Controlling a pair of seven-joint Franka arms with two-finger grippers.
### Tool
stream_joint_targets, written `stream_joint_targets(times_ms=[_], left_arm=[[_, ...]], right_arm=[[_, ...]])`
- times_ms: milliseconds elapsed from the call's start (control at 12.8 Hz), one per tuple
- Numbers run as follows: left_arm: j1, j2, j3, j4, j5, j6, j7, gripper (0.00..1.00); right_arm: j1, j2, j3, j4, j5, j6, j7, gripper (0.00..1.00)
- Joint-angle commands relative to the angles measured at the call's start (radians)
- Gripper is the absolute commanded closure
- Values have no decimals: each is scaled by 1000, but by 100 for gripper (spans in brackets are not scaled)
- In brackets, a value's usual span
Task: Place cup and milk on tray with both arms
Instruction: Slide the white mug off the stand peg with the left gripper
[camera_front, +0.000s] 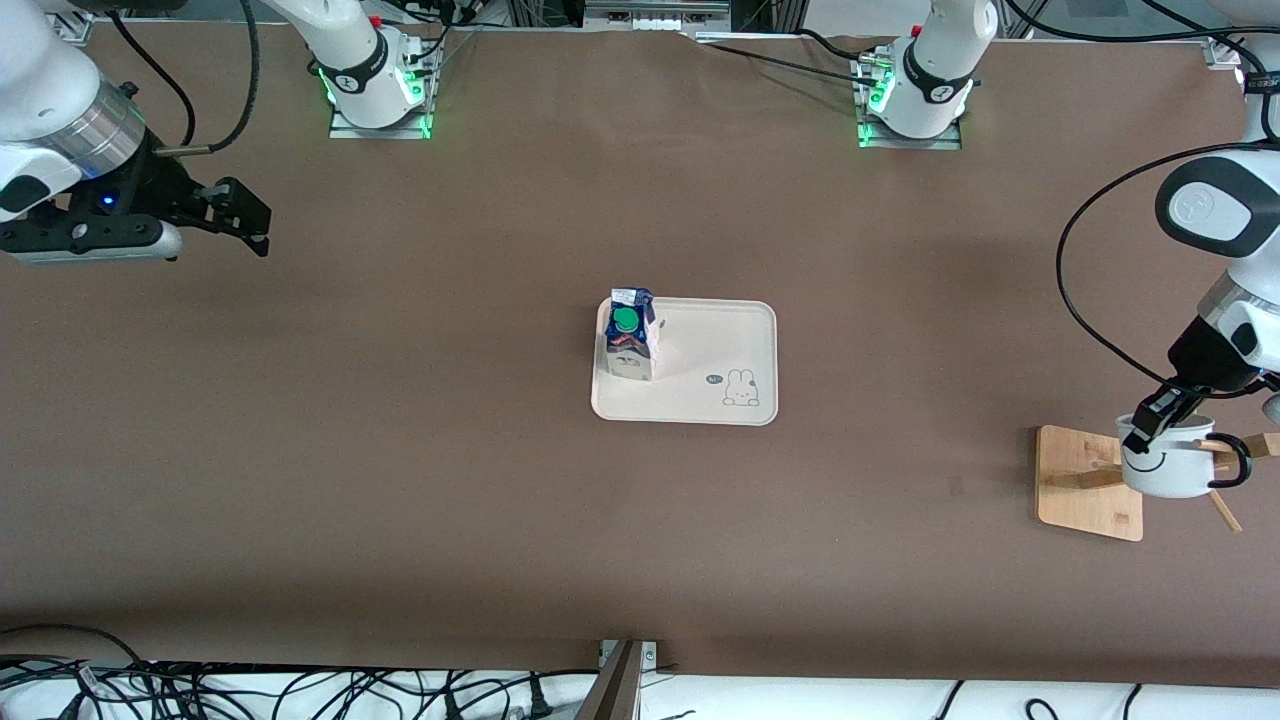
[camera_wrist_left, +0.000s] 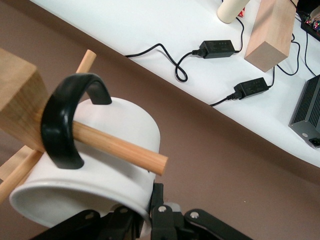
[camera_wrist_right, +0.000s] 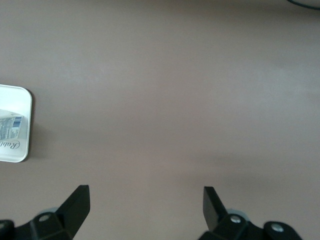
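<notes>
One item of the 2 is left to move: the cup (camera_front: 1168, 468) hangs by its black loop handle (camera_wrist_left: 64, 121) on a peg (camera_wrist_left: 117, 149) of the wooden stand (camera_front: 1088, 482), toward the left arm's end of the table and nearer the front camera than the tray (camera_front: 715, 372). The left gripper (camera_front: 1152, 418) is closed on the cup's rim, 1 finger inside the mouth and 1 outside, as the left wrist view shows. To do this step well, I judge the cup should slide outward along the peg until the handle is free of its tip, and only then lift; pulling straight up would likely catch the handle and tip the stand. A rim pinch is thin, so a slow, level carry to the bare part of the tray seems wise. Farther off, the milk (camera_front: 631, 336) already stands upright on the tray, at its end toward the right arm. The right gripper (camera_front: 236, 216) waits over bare table at the right arm's end, jaws spread wide and holding nothing.
</notes>
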Motion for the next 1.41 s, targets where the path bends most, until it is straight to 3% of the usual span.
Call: stream_joint_targets(times_ms=[0,548,1096,1330], left_arm=[[2,-1,-5,18,-30,-12,53,100],[-1,-82,-39,16,-31,-130,60,100],[-1,-124,-123,19,-19,-179,60,100],[-1,-135,-190,48,34,-186,63,100]], right_arm=[[7,10,-3,23,-19,-13,-5,0],[-1,10,-8,25,-19,-9,-5,0],[-2,15,-9,23,-19,-12,-4,0],[-4,15,-9,23,-19,-12,-5,0]])
